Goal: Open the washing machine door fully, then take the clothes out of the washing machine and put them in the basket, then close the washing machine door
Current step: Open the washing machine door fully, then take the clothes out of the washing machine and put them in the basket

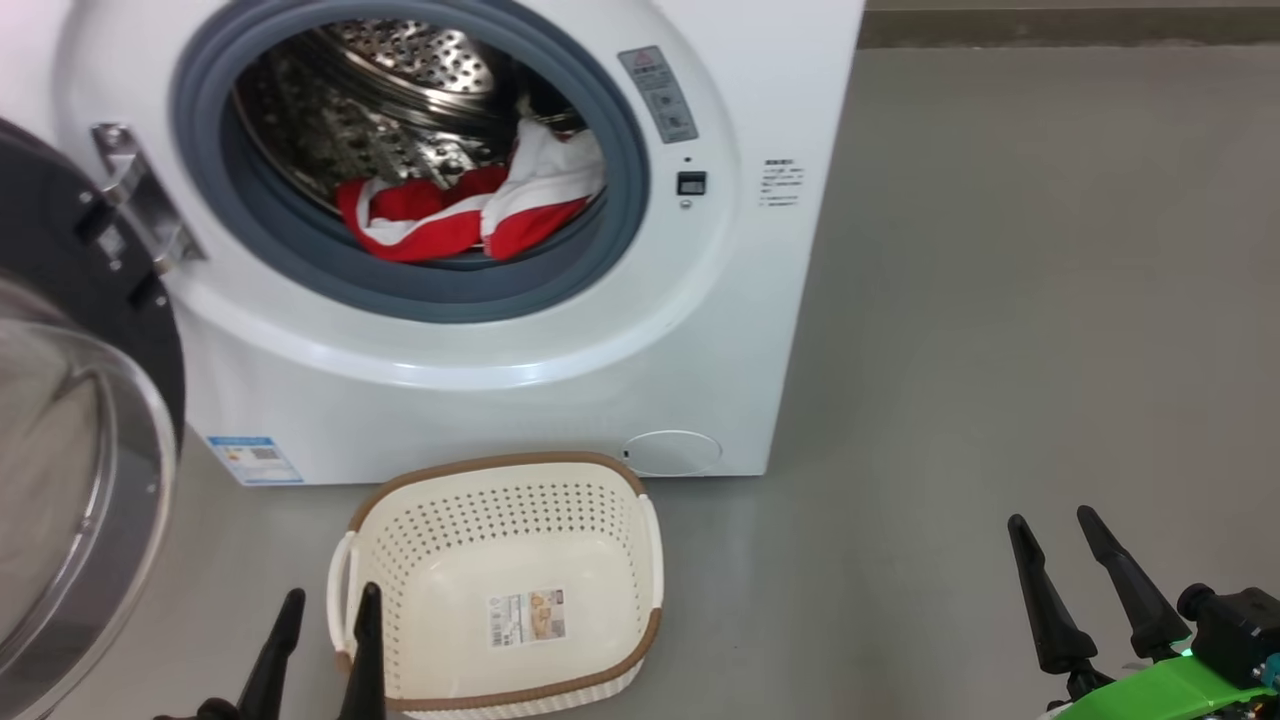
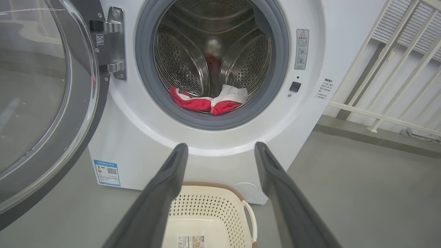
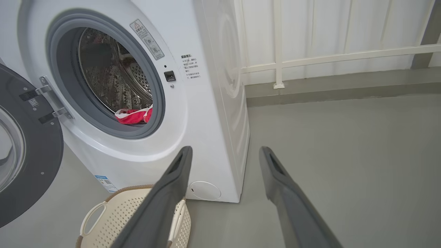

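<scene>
Left fingers (image 1: 366, 650) and right fingers (image 1: 1042, 600) dark, tapered, spread wide, empty. Red-white clothes (image 1: 450, 215) crumpled in perforated steel drum (image 1: 400, 90). Perforated cream basket (image 1: 500, 520) below.

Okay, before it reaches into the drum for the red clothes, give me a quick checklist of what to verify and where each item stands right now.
1. Washing machine door swung wide to the left: ok.
2. Clothes lying at the front of the drum, nothing over them: ok.
3. Basket upright and empty on the floor before the washing machine: ok.
4. Left jaws apart, holding nothing: ok.
5. Right jaws apart, holding nothing: ok.
6. More garments hidden behind the clothes: cannot tell.
</scene>
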Controlling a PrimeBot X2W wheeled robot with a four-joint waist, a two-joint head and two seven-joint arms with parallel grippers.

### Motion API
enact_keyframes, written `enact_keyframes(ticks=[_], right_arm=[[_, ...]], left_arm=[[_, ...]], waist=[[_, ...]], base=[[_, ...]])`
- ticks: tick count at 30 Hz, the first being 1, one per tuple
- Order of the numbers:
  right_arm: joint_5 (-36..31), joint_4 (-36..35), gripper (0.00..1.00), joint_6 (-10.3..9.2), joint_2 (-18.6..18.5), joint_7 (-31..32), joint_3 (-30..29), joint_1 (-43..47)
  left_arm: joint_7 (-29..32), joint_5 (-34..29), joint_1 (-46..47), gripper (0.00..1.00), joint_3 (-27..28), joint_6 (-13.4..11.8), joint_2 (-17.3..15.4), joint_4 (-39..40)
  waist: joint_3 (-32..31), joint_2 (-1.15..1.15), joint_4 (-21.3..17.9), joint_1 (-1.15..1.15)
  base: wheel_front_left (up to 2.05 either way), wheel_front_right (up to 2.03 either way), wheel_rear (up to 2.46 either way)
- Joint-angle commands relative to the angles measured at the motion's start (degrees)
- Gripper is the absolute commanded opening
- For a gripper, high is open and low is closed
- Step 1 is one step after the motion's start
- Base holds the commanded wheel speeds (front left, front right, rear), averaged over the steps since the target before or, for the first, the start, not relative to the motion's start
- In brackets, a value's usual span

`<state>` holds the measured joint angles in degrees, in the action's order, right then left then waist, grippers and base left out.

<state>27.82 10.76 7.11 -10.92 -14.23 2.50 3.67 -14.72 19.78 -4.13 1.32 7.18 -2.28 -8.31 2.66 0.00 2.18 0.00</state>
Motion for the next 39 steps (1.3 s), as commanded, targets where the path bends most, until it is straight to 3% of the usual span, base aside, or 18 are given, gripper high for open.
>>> enact_keyframes(ticks=[1, 11, 39], right_arm=[[0.07, -1.62, 1.00, 0.37, -1.05, -0.77, 0.80, 0.08], [0.13, -2.03, 1.00, 0.37, -0.84, -0.77, -1.40, 0.85], [-0.03, -2.50, 1.00, 0.37, -0.02, -0.77, -1.62, -1.06]], left_arm=[[-0.28, 0.42, 0.88, 1.00, 1.40, 0.31, -0.73, 1.73], [-0.28, 0.84, 1.22, 1.00, 0.34, 0.31, -0.96, 2.48], [-0.28, 0.16, 3.69, 1.00, 2.38, 0.31, -1.09, 3.14]], waist=[[0.30, 0.00, -1.58, 0.00], [0.83, 0.00, -3.89, 0.00], [3.29, 0.00, -3.12, 0.00]], base=[[0.00, 0.00, 0.00], [0.00, 0.00, 0.00], [0.10, -0.10, 0.00]])
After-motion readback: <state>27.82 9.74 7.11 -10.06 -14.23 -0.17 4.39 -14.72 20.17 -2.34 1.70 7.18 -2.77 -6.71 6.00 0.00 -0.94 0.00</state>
